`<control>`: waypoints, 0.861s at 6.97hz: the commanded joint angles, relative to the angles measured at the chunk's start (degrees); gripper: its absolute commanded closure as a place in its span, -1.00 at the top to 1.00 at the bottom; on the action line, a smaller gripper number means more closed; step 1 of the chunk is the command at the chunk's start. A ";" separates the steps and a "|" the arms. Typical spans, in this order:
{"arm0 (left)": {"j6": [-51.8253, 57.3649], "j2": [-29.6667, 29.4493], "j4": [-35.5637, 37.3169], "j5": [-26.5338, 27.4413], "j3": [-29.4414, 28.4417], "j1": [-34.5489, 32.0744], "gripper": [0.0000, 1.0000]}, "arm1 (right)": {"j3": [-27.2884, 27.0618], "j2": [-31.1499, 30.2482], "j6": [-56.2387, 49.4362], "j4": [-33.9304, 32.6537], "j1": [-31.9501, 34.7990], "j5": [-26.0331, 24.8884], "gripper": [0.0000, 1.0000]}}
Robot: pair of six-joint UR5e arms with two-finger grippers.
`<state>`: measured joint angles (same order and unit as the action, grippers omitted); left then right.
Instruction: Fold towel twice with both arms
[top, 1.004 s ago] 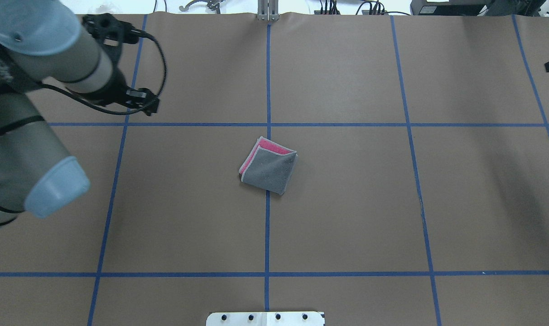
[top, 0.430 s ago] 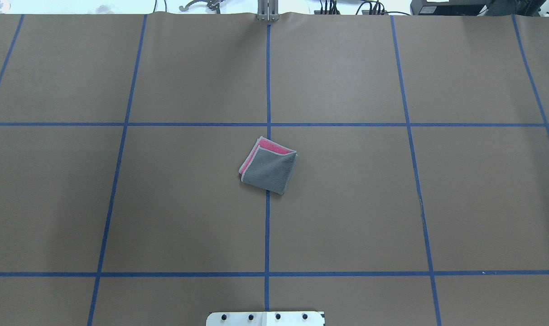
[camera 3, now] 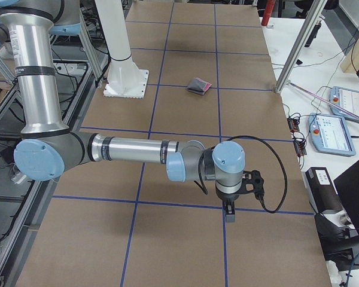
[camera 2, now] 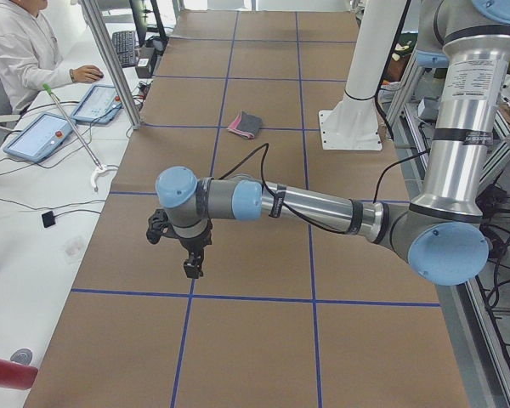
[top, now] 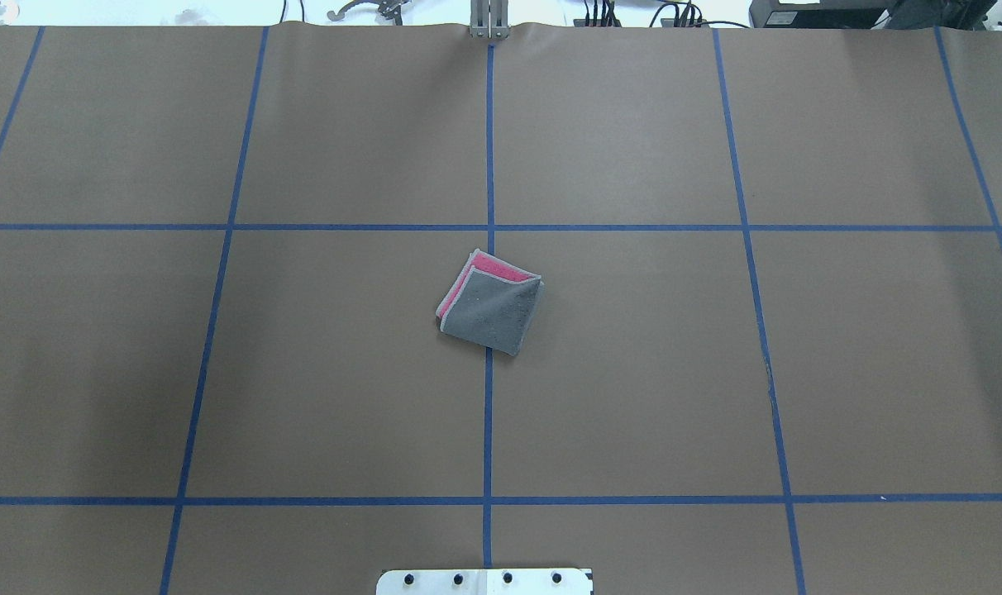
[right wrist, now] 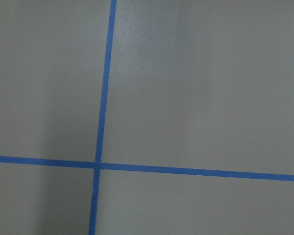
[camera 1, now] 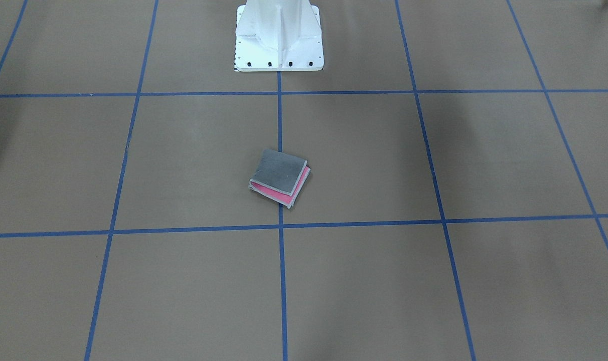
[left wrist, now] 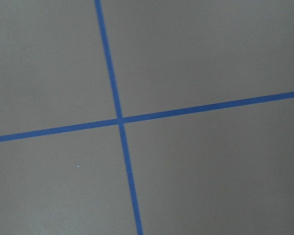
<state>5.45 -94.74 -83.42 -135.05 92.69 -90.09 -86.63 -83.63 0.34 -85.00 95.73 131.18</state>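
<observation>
The towel [top: 491, 304] lies folded into a small square at the table's middle, dark grey face up, with a pink strip showing along its far and left edges. It also shows in the front-facing view [camera 1: 279, 178] and in both side views [camera 2: 245, 125] [camera 3: 198, 85]. No gripper touches it. My left gripper [camera 2: 191, 268] hangs over the table's left end, far from the towel. My right gripper [camera 3: 229, 214] hangs over the right end. I cannot tell whether either is open or shut. Both wrist views show only bare table and blue tape.
The white bolted pedestal [camera 1: 279, 35] stands at the robot's side of the table. Blue tape lines [top: 489, 413] divide the brown surface. An operator [camera 2: 17, 51] sits at a side bench with tablets [camera 2: 42, 136]. Control pendants lie beyond the far side.
The left arm has swung out of the overhead view to the left, and the dark tip at the right edge is gone too. The towel has not moved.
</observation>
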 commanded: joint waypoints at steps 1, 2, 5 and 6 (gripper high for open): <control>0.35 7.69 -10.33 -1.43 -0.50 -2.89 1.00 | -3.90 0.05 2.56 -3.59 -1.85 -0.14 1.00; 0.00 8.95 -10.18 -1.53 1.42 -2.98 1.00 | -3.73 -0.39 2.47 -3.33 -2.82 -0.49 1.00; -1.40 9.49 -10.27 2.23 3.55 -2.81 1.00 | -3.37 -1.00 2.47 -3.15 -4.41 -0.40 1.00; -1.23 9.49 -9.31 2.33 3.64 -2.55 1.00 | -3.37 -1.35 2.47 -3.15 -4.59 -0.31 1.00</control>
<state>4.35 -85.21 -93.55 -133.66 96.01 -92.86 -90.05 -84.65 2.81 -88.18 91.42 130.78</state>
